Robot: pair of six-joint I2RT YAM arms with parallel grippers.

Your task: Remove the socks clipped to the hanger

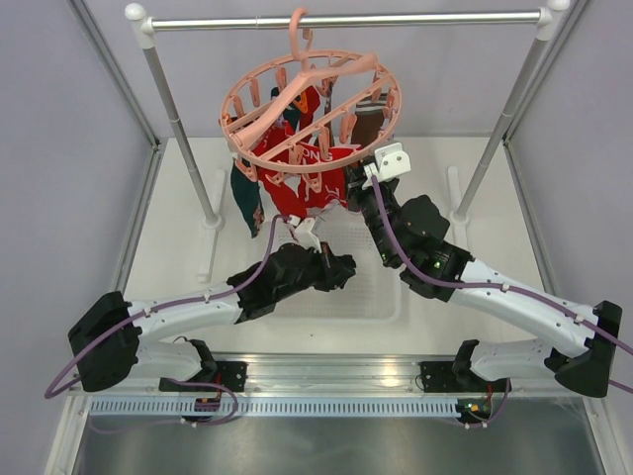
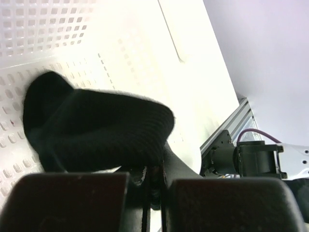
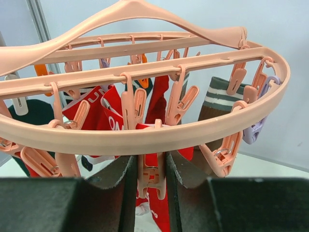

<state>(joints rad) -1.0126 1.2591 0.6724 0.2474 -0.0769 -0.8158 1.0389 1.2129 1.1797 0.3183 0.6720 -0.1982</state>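
Note:
The salmon-pink hanger [image 1: 233, 99] hangs by its hook from the grey rail. Red socks [image 1: 297, 190], a dark teal sock [image 1: 245, 198] and a brown striped sock [image 1: 368, 124] are clipped to it. My right gripper [image 1: 362, 193] is raised to the ring's front edge. In the right wrist view it [image 3: 152, 169] is shut on a pink clip [image 3: 152, 178] that holds a red sock [image 3: 164, 212]. My left gripper [image 1: 341, 269] is low over the white tray. In the left wrist view it [image 2: 157, 169] is shut on a black sock [image 2: 96, 128].
The grey rail [image 1: 396, 18] stands on two slanted posts [image 1: 183, 148] [image 1: 504, 129]. A white perforated tray [image 1: 371, 292] lies on the table under the hanger. Frame walls close in the left and right sides.

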